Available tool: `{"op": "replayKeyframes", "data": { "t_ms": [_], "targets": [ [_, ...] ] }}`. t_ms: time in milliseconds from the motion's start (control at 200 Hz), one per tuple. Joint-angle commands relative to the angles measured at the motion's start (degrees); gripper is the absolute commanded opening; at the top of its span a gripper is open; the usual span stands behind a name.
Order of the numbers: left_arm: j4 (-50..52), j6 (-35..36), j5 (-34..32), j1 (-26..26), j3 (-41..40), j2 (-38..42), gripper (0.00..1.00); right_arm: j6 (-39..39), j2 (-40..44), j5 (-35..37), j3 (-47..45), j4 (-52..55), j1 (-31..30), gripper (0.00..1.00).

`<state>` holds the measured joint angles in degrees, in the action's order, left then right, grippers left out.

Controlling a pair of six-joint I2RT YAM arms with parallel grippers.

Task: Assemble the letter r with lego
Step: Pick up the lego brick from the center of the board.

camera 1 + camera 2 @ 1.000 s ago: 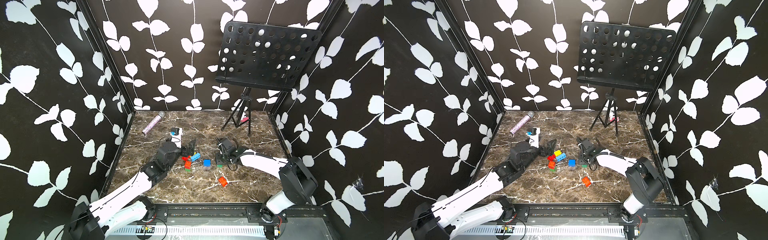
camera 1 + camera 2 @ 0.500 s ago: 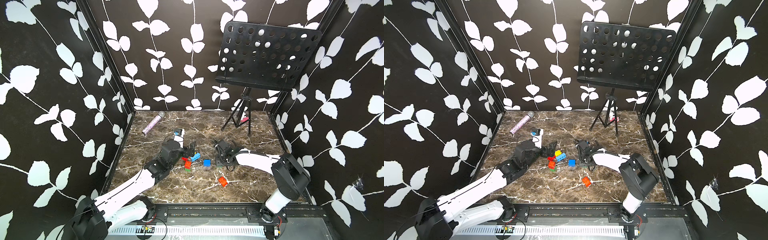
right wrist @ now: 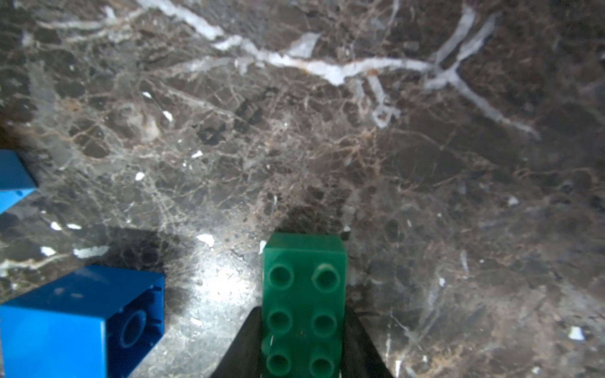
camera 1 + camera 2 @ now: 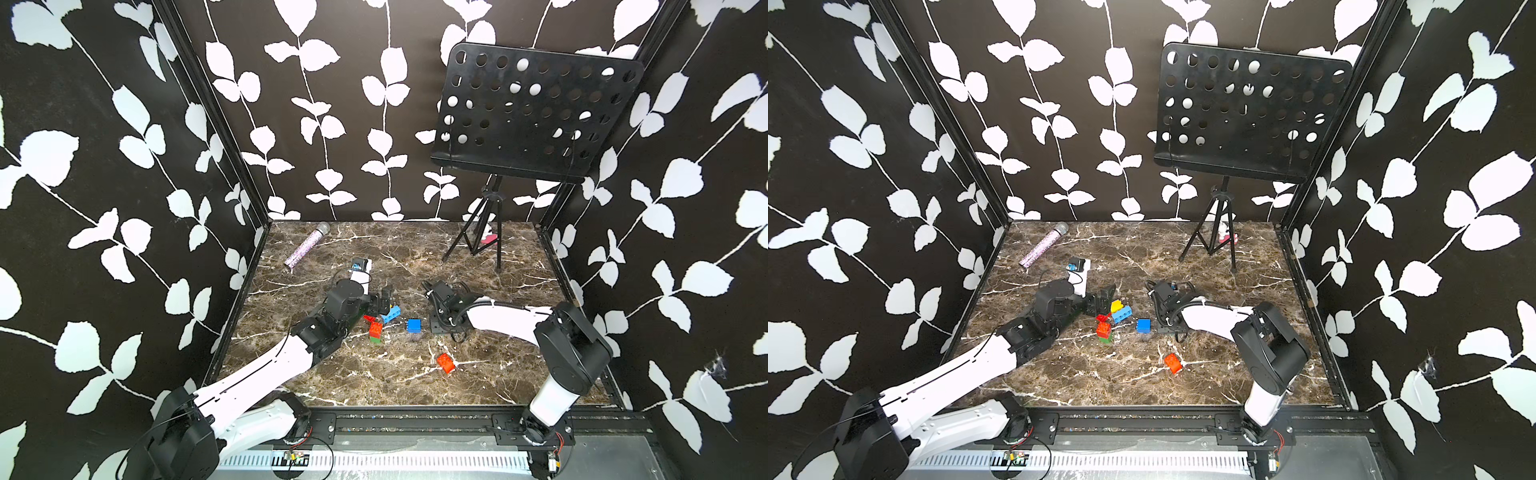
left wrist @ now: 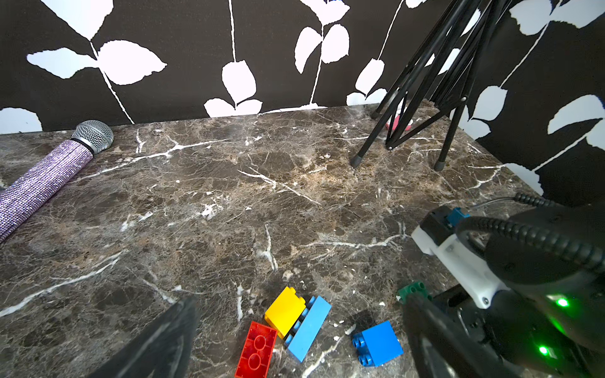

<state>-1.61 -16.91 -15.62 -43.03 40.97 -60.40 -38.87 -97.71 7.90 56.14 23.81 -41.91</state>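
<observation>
- The right hand (image 3: pixel 302 327) is closed on the long dark green studded plastic brick (image 3: pixel 304 294). Its black fingers (image 3: pixel 244 343) press against both long sides, and the studs face the wrist camera.
- That hand points down at the brown marble counter (image 4: pixel 498 374), a little right of centre in both top views. Whether the green brick rests on the counter or hangs just above it cannot be told.
- The square blue plastic brick (image 4: pixel 414 325) lies on its side just beside the right hand, between the two hands.
- The left hand (image 5: pixel 299 299) is spread wide and holds nothing, low over the counter.
- Between its fingers' reach lie the yellow plastic brick (image 5: pixel 284 311) and the light blue plastic brick (image 5: pixel 309 327), touching each other. The red plastic brick (image 5: pixel 257 350) lies just beside the yellow one, its hollow underside showing.
- Near these, an orange-red plastic brick (image 4: pixel 1104 329) sits on a light green plastic brick (image 4: pixel 1106 340).
- A lone orange plastic brick (image 4: pixel 445 363) lies well apart, toward the front edge.
- At the back, a glittery purple microphone (image 5: pixel 42 176) lies on the counter and a black perforated music stand (image 4: pixel 532 112) stands on its tripod.
</observation>
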Motion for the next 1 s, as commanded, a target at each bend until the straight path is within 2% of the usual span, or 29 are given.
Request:
{"op": "replayKeyframes", "data": {
  "t_ms": [0,165,435,550,995],
  "targets": [
    [-0.3,0.0,0.4,0.0,1.5,-0.4,0.99,1.2,2.4,3.2,0.6,1.9,-0.5,0.42],
    [-0.6,-0.6,1.4,0.0,1.9,-1.5,0.99,2.0,2.0,2.7,0.6,1.5,-0.5,0.43],
    [-0.3,-0.8,1.9,-0.1,2.2,-1.8,0.99,2.4,0.5,1.9,0.3,0.5,-0.5,0.40],
    [-0.2,-1.0,1.8,-0.1,2.3,-2.1,0.99,2.2,1.0,2.1,-0.6,-0.5,-0.5,0.34],
    [-1.1,-2.2,2.4,0.0,2.2,-3.1,0.99,3.0,0.5,2.3,-0.4,0.2,-0.5,0.37]
  ]
}}
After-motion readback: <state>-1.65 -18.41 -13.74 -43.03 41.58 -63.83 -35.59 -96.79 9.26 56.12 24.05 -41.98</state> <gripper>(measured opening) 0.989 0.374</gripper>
